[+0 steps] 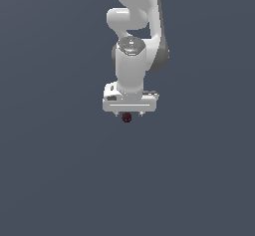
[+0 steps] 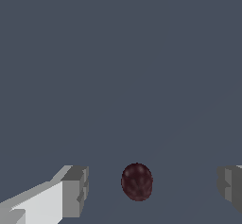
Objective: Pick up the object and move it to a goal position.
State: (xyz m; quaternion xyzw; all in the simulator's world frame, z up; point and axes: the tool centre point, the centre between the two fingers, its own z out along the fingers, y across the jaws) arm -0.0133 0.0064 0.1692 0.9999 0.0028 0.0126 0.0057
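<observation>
A: Where is the ball [image 2: 137, 182] right now?

B: In the wrist view it sits between the two finger pads [image 2: 78, 190], with clear gaps on both sides. From the exterior view it shows just below the white hand of the gripper [image 1: 129, 115], slightly toward the exterior view's left of the hand's middle

A: So the fingers are spread, not pinching anything?

B: Yes, they stand apart and neither pad touches the ball. Nothing is gripped yet

A: What could go wrong if they close now?

B: My main worry is shape. The ball is small and round with a faintly ribbed skin, so if the pads meet it above or below its widest part, I'd expect it to squirt out rather than seat

A: Is it centred between them?

B: Not quite, judging by the wrist view; it looks nearer one pad than the other. That pad would likely arrive first and nudge the ball sideways, and a round thing may roll away before the second pad arrives

A: And height?

B: I can't tell from either view how low the tips are against the ball. Too high, and the pads may only clip its top

A: And the goal?

B: No marker shows in either view, so I can't place it
</observation>
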